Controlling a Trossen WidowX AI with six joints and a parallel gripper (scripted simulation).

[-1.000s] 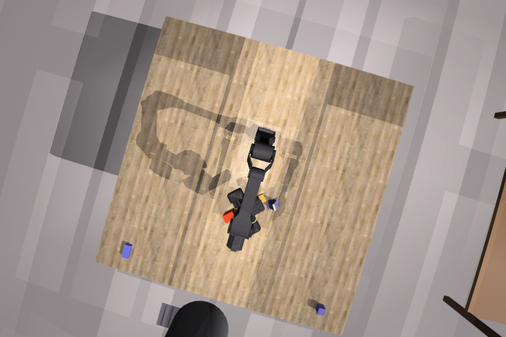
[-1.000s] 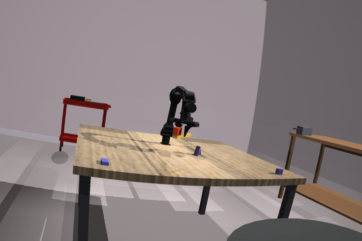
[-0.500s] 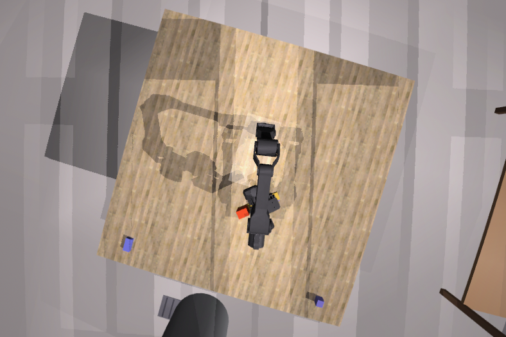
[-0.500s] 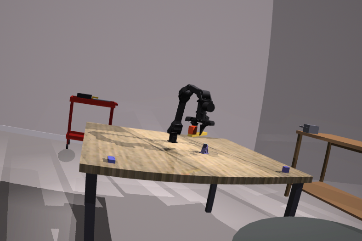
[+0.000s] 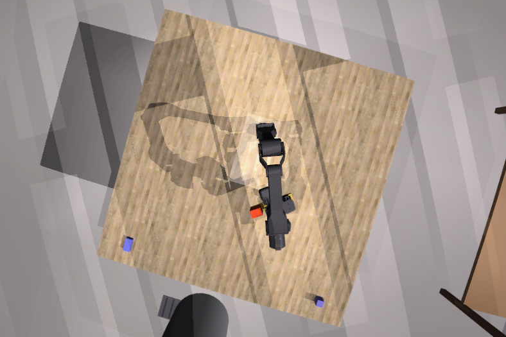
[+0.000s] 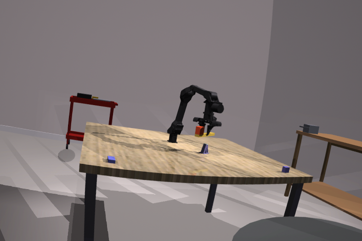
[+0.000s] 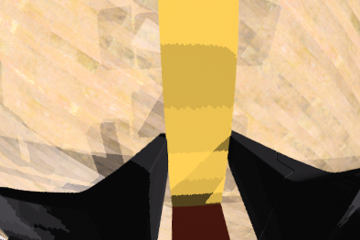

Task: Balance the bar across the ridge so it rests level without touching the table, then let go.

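The yellow bar [image 5: 290, 196] [image 6: 209, 134] [image 7: 198, 79] carries a red block [image 5: 255, 212] [image 6: 199, 130] [image 7: 199, 224] at one end. My gripper [image 7: 195, 139] is shut on the bar near its red-block end and holds it roughly level in the air. The purple ridge [image 6: 204, 148] stands on the table, below the bar in the exterior view, with a gap between them. In the top view the arm covers the ridge and the middle of the bar. The ridge does not show in the wrist view.
On the wooden table [image 5: 347, 120] [image 6: 146, 158], a blue-purple block [image 5: 128, 244] [image 6: 111, 159] lies near one corner and a smaller one [image 5: 318, 302] [image 6: 285, 169] near another. A red cart [image 6: 93, 102] and a brown shelf [image 6: 336, 138] stand away from the table.
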